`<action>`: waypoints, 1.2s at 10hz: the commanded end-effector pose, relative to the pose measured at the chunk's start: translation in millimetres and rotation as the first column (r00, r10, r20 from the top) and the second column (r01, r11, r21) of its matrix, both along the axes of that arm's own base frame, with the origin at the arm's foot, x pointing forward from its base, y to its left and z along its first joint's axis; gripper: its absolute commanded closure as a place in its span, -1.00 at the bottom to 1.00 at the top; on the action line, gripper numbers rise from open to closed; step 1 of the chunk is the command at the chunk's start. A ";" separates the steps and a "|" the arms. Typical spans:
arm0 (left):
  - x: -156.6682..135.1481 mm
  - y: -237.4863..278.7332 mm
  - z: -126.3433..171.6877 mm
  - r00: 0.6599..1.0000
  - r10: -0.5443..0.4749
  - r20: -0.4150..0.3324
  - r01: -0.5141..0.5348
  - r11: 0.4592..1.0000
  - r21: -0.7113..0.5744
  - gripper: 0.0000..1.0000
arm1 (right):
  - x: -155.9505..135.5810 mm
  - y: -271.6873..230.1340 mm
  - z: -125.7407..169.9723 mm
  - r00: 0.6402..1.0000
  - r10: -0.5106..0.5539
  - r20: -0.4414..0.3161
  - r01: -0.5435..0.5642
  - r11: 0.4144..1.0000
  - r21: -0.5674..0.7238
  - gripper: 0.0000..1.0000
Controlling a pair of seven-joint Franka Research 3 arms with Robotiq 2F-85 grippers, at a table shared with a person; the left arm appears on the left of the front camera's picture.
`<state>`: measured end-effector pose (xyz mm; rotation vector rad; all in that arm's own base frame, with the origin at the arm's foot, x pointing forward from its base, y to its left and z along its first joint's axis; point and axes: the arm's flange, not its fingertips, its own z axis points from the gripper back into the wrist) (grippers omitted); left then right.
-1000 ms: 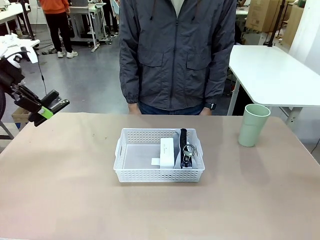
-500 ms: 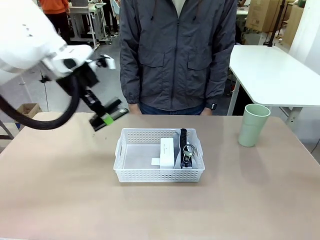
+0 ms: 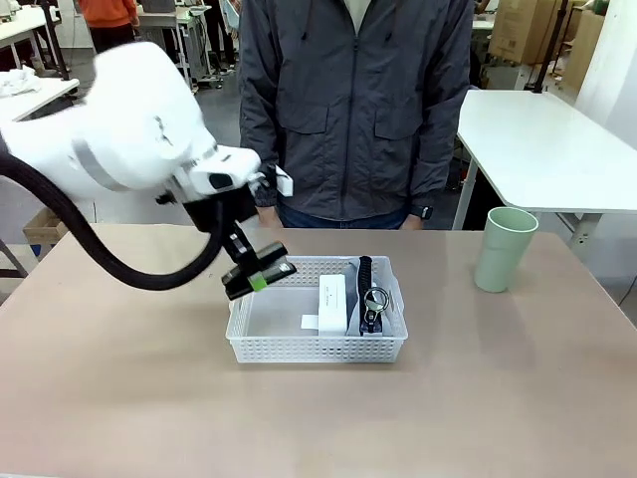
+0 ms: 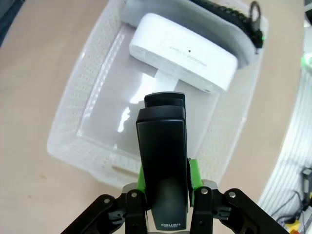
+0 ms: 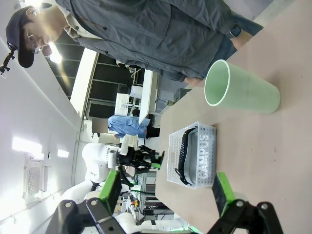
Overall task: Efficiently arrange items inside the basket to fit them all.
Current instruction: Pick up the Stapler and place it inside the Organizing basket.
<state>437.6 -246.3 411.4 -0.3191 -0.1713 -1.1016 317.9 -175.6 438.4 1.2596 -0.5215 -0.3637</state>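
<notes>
My left gripper (image 3: 257, 275) is shut on the black stapler (image 3: 261, 272) and hangs over the left end of the white lattice basket (image 3: 317, 349). In the left wrist view the stapler (image 4: 162, 161) sits between the green pads, above the basket's (image 4: 73, 112) bare floor. A white box (image 3: 333, 302) stands on edge in the basket, and beside it on the right is the grey pouch (image 3: 385, 289) with black trim. The pale green cup (image 3: 505, 249) stands on the table at the right. My right gripper (image 5: 165, 191) is open, well short of the cup (image 5: 243, 92).
A person in a grey jacket (image 3: 353, 110) stands at the table's far edge, right behind the basket. A white table (image 3: 547, 149) stands at the back right. The brown tabletop (image 3: 149, 388) has free room left and in front of the basket.
My left arm has swung in from the far left, carrying the stapler rightward and down to just over the basket's left end. Basket, box, pouch and cup have not moved.
</notes>
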 end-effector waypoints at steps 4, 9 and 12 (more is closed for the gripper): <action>28.3 -33.1 -49.0 0.997 0.029 0.074 -0.035 0.997 0.075 0.27 | -0.8 -0.2 0.5 1.000 0.003 0.009 -0.003 1.000 0.003 -1.00; 31.3 -50.4 -84.4 1.000 -0.024 0.001 0.024 0.993 0.115 0.27 | -0.8 -0.2 0.5 1.000 0.003 0.009 -0.003 1.000 0.003 -1.00; 31.0 -50.1 -84.8 0.999 -0.031 -0.011 0.032 0.991 0.129 0.27 | -0.8 -0.2 0.5 1.000 0.003 0.009 -0.003 1.000 0.003 -1.00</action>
